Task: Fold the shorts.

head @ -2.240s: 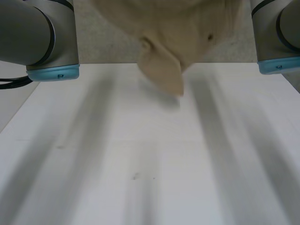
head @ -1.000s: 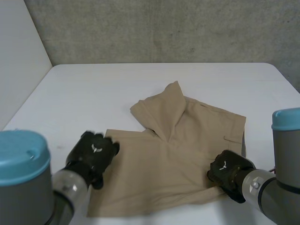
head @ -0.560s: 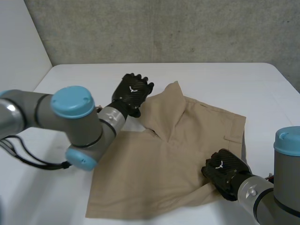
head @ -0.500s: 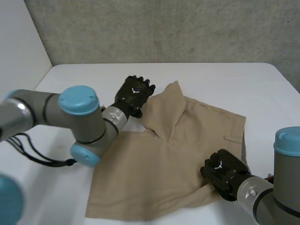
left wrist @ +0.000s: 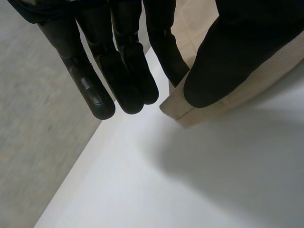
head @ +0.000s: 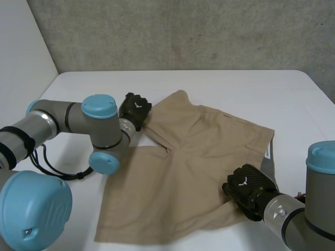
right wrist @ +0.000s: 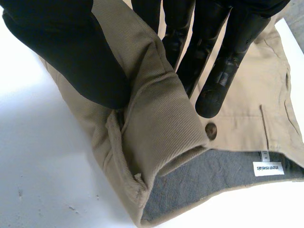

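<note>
The beige twill shorts point(head: 199, 157) lie spread on the white table point(head: 251, 89). The left hand point(head: 135, 109) pinches a leg-hem corner point(left wrist: 190, 113) between thumb and straight fingers, and the right hand point(head: 247, 189) has thumb and fingers clamped on a doubled-over stretch of waistband point(right wrist: 156, 118). To fold cleanly, I judge both hands should lift together and carry their edges evenly, so the soft, limp cloth does not bunch between them. Just past the right fingertips the thick, finely ribbed band shows a small brown button point(right wrist: 211, 130), grey lining point(right wrist: 204, 185) and a white label point(right wrist: 269, 168).

Grey, blue-capped arms point(head: 63, 121); black left hand point(head: 135, 108) and right hand point(head: 246, 185), white-marked.
</note>
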Robot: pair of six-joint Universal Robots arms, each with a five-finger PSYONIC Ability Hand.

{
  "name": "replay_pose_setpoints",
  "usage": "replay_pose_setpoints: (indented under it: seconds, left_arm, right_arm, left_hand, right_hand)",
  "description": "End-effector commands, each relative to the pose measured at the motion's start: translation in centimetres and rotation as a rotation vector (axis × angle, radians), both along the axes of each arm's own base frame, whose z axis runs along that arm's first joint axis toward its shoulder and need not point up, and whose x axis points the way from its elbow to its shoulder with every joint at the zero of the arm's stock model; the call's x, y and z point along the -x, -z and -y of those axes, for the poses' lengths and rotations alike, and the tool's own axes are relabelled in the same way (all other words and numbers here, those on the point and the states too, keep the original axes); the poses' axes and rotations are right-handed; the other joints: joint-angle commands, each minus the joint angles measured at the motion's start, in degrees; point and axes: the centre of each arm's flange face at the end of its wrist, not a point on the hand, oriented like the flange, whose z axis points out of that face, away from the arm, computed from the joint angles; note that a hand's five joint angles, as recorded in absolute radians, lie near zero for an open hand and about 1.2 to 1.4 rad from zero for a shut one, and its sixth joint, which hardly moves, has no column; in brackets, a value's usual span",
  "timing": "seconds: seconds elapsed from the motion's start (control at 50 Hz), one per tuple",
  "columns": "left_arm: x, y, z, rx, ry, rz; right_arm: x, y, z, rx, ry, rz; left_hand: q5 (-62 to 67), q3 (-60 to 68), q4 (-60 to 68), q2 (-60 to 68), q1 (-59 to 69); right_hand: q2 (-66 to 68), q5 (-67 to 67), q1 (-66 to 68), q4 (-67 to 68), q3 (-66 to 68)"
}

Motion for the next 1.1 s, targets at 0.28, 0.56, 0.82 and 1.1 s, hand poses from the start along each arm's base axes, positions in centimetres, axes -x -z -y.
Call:
replay_pose_setpoints:
  seconds: [0.28,0.56,0.82,1.1]
  left_arm:
    - [-2.2,-2.3,-5.1,-0.017,-0.165,0.112]
    - [-1.4,-2.8,-6.6,-0.018,-0.147,0.114]
    - [-5.8,-10.4,-13.0,-0.097,-0.202,-0.064]
    - [-9.5,-10.3,-23.9,-0.480,-0.183,-0.037]
  right_arm:
    - [0.0,-0.1,0.0,-0.001,0.004,0.005]
    - [0.2,-0.7,0.4,0.015,0.027,0.031]
    - [1.0,-1.3,2.9,0.008,0.143,0.172]
    - [1.5,-1.5,3.9,0.026,0.180,0.201]
  left_hand:
    - [14.3,11.8,11.4,11.5,14.1]
    - [-49.3,-51.7,-52.2,-52.0,-49.4]
    - [-41.4,-43.9,-44.3,-44.2,-41.5]
    - [-39.7,-42.2,-42.6,-42.5,-39.8]
  right_hand:
    - [12.3,13.2,23.0,11.5,11.9]
    - [12.3,13.2,23.0,11.5,11.9]
    - [12.3,13.2,23.0,11.5,11.9]
    - [12.3,13.2,23.0,11.5,11.9]
